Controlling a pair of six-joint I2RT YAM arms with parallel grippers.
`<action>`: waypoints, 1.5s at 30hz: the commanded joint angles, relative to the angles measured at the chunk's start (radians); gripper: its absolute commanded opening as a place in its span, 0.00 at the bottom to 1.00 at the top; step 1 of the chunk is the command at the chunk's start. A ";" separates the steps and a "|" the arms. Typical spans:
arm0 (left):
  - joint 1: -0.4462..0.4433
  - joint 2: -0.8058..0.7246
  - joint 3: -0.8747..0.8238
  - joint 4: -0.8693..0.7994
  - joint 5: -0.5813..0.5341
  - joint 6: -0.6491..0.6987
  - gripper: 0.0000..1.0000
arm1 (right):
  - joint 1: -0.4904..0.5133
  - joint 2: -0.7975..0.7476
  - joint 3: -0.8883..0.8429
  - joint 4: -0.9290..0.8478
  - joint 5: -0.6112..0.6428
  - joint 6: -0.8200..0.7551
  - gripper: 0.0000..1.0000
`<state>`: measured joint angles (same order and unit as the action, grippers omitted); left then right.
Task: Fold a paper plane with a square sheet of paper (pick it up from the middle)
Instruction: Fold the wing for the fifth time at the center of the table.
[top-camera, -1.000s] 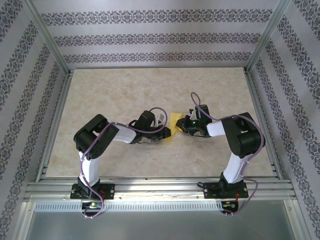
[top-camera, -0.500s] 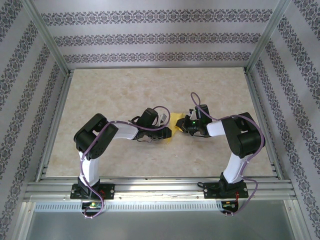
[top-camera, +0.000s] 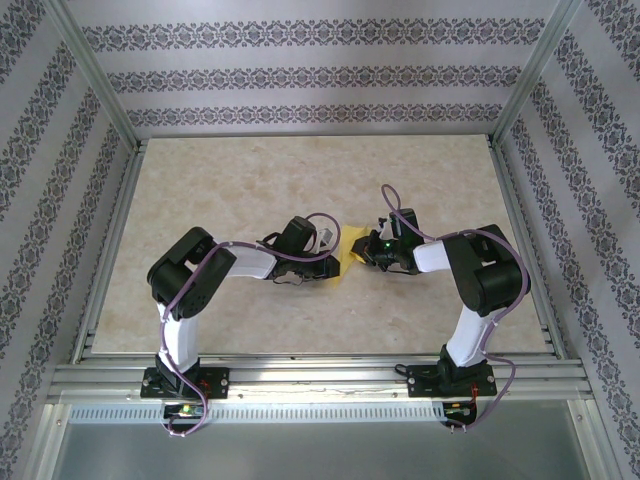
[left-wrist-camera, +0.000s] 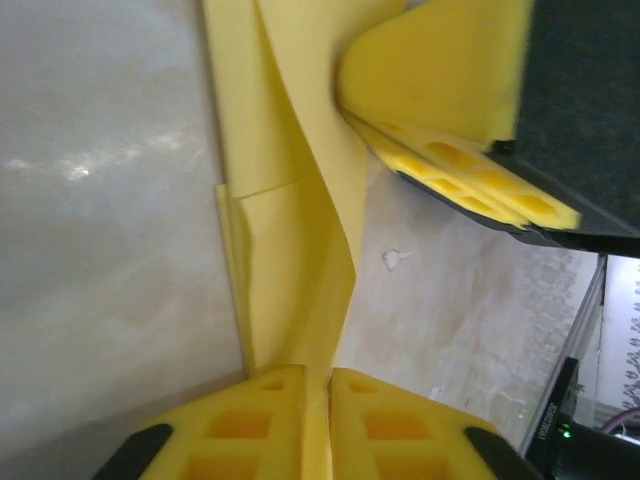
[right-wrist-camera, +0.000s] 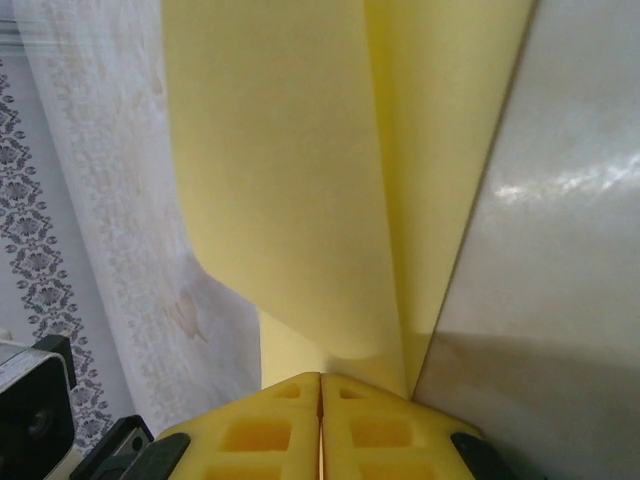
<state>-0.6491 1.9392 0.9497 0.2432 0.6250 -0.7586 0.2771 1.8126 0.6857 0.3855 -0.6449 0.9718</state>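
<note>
While the left hand (left-wrist-camera: 328, 376) clamps one end of the sheet of paper (left-wrist-camera: 300, 230), mid-counter (top-camera: 250, 180), the right hand (right-wrist-camera: 320, 378) pinches the other end; opposing pulls could tear it; a twist could skew the crease; thin paper may slip free.

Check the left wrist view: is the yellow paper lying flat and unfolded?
No, the yellow paper shows creased, overlapping layers and stands up, pinched in the left gripper.

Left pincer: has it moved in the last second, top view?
Yes. The left pincer has shifted right, toward the table's right rail, and now holds the left edge of the folded yellow paper.
</note>
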 joint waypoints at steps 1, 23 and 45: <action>-0.006 -0.019 -0.055 -0.115 -0.028 0.019 0.21 | 0.004 0.027 0.014 -0.034 0.017 -0.010 0.09; -0.017 -0.042 -0.039 -0.208 -0.011 0.085 0.11 | 0.005 0.025 0.012 -0.035 0.019 -0.007 0.09; -0.064 -0.070 0.183 -0.232 0.091 0.118 0.03 | 0.005 0.027 0.012 -0.032 0.021 -0.002 0.09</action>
<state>-0.6899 1.8206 1.0958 0.0723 0.6758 -0.6792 0.2771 1.8130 0.6876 0.3813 -0.6449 0.9718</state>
